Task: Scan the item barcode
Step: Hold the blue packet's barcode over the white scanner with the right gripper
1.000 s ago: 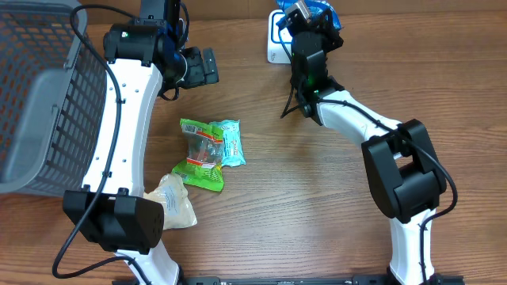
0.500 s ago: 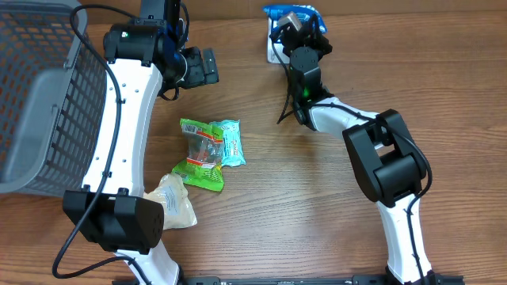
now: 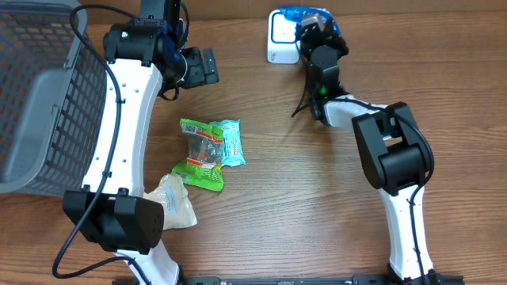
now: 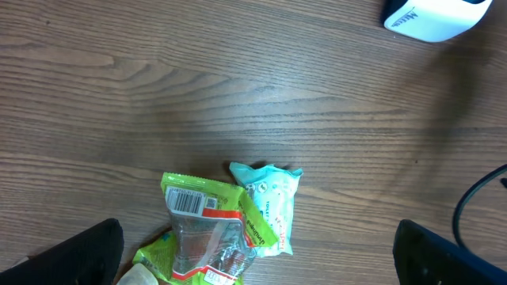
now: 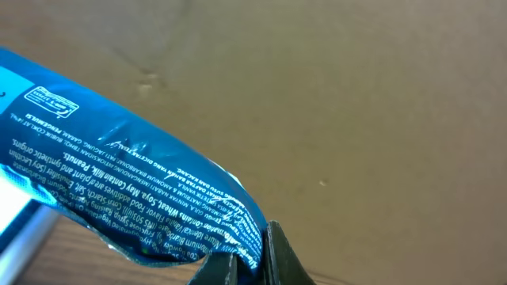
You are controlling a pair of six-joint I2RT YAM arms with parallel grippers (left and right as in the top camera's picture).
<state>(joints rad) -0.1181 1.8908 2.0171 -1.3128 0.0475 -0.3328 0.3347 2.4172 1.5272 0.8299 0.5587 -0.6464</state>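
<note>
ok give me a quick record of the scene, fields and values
right gripper: shut on blue packet
blue packet position: held next to scanner
left gripper: open, empty
loose items: green packet touching teal packet; pale bag nearer the front
basket: grey, far left

Bright, even light, soft faint shadows, sharp focus.

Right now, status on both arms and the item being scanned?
Left gripper jaws open, empty. Right gripper jaws shut on blue packet, beside white scanner. Packet seen between them.
</note>
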